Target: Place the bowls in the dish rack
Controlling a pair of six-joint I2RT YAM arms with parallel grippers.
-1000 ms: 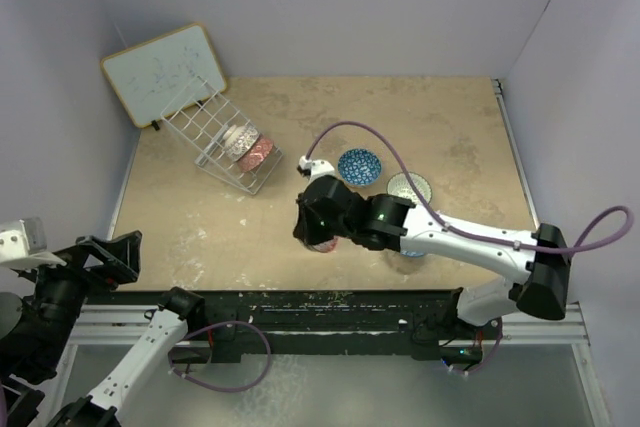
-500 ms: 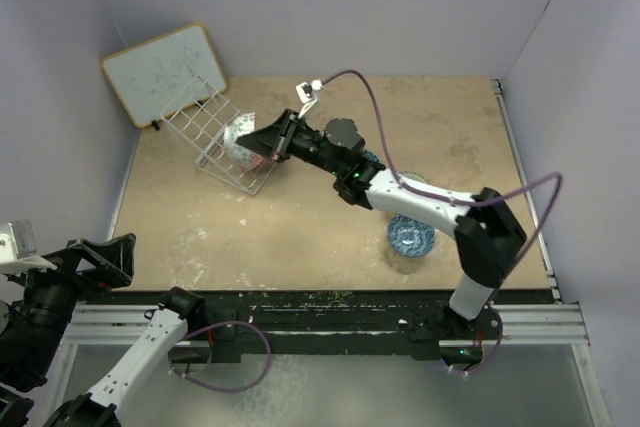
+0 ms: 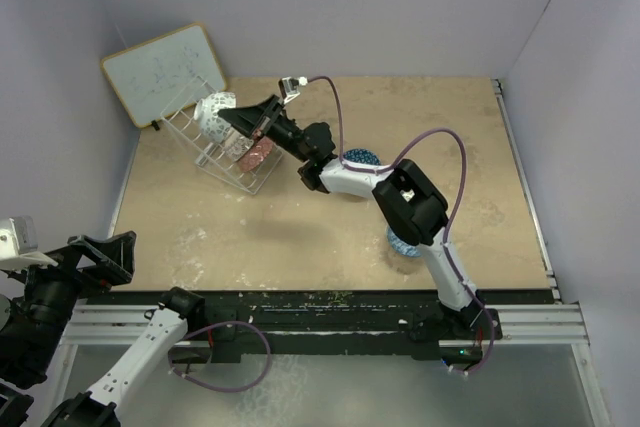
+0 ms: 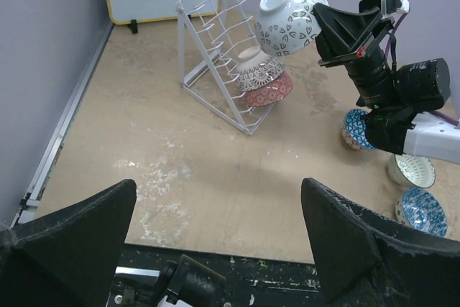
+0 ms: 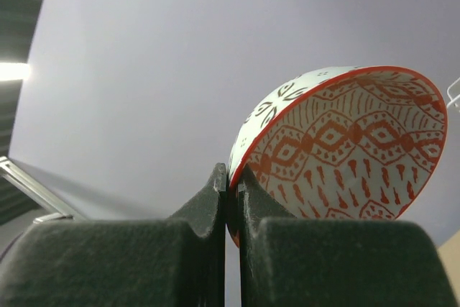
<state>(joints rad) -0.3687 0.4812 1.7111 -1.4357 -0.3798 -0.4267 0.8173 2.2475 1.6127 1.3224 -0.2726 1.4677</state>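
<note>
- Top: right gripper (image 3: 243, 119) holds a bowl (image 3: 213, 109) above the dish rack (image 3: 205, 147) at the table's (image 3: 300, 237) far-left corner. Bowl is tipped on edge, probably to match the slots.
- Left wrist: left gripper (image 4: 215, 192) sits off the near edge, jaws wide, empty. Two racked bowls (image 4: 262, 80); three loose bowls (image 4: 411, 170) toward the right edge.
- Right wrist: jaws pinched tight on the bowl's rim, so the red-patterned inside stays exposed.
</note>
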